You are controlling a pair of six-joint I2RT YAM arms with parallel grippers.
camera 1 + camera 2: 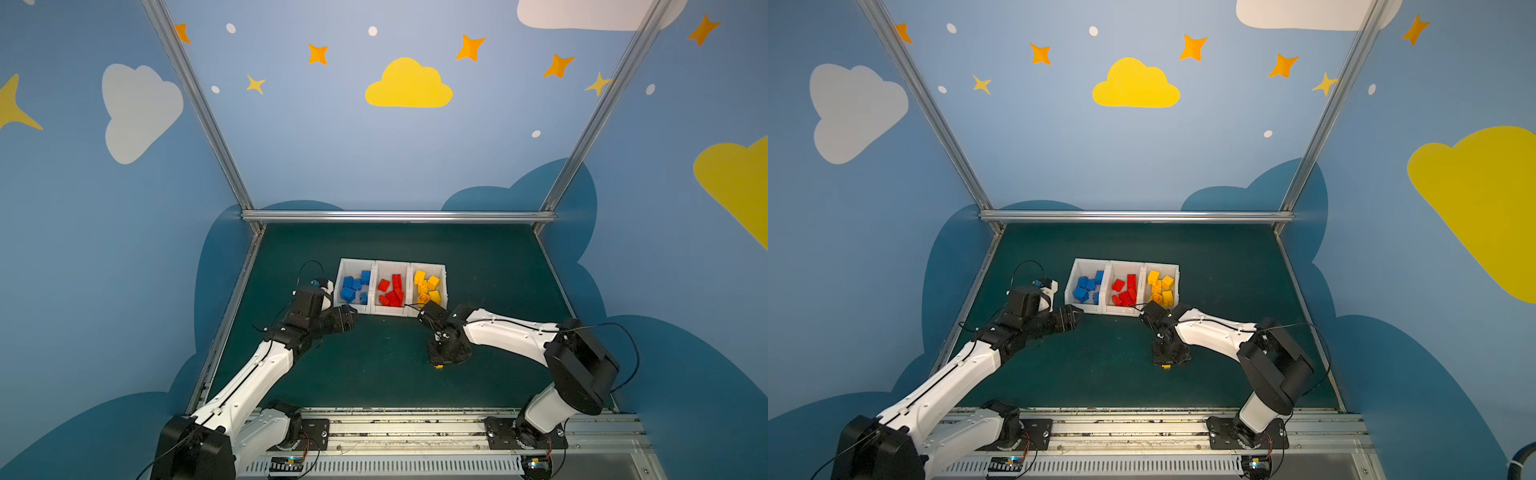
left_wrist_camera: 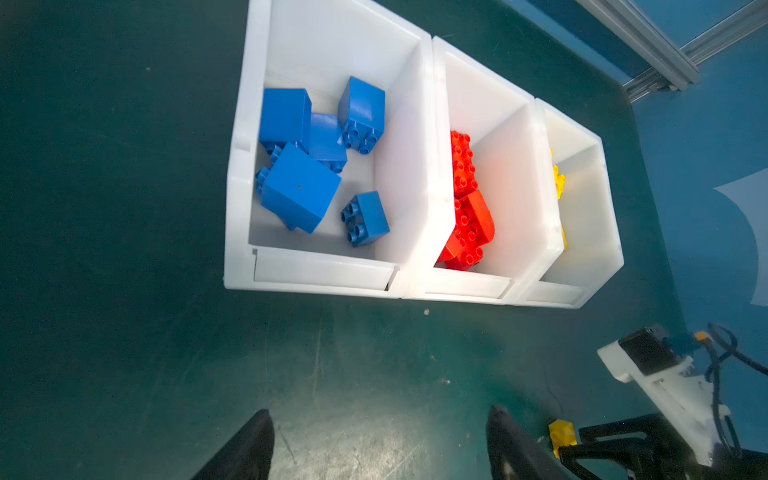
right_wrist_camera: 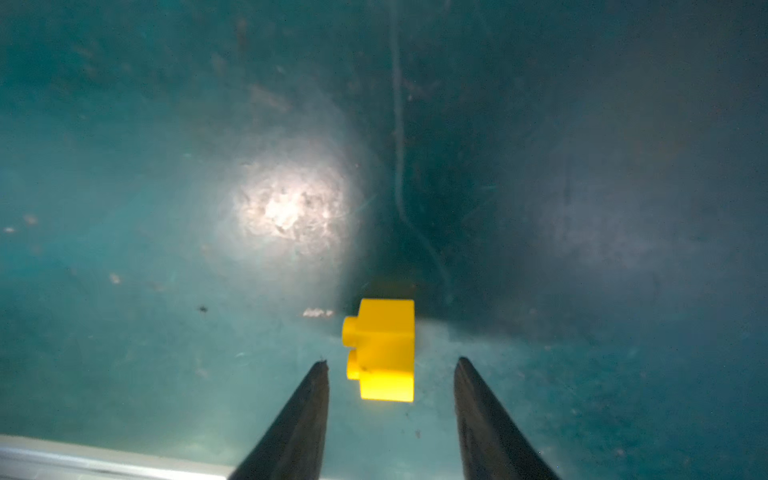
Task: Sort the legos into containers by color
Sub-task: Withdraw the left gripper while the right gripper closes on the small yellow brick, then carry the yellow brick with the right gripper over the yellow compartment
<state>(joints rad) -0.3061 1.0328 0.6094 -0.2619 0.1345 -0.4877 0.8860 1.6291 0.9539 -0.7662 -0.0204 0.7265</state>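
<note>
Three joined white containers [image 1: 357, 309] stand mid-table. Blue legos [image 1: 355, 286] fill the left one, red legos [image 1: 392, 291] the middle one, yellow legos [image 1: 428, 286] the right one. A single yellow lego [image 3: 384, 349] lies on its side on the green mat, also visible in both top views [image 1: 437, 366] [image 1: 1166, 366]. My right gripper [image 3: 391, 361] points down over it, open; the brick's near half sits between the fingertips with a gap on each side. My left gripper [image 2: 380, 419] hovers open and holds nothing, just in front of the blue container [image 2: 324, 272].
The green mat [image 1: 374, 374] is bordered by aluminium rails at the back [image 1: 399, 216] and sides. The two arm bases sit on a metal rail [image 1: 407, 432] along the front edge. The right arm's wrist shows in the left wrist view [image 2: 665, 374].
</note>
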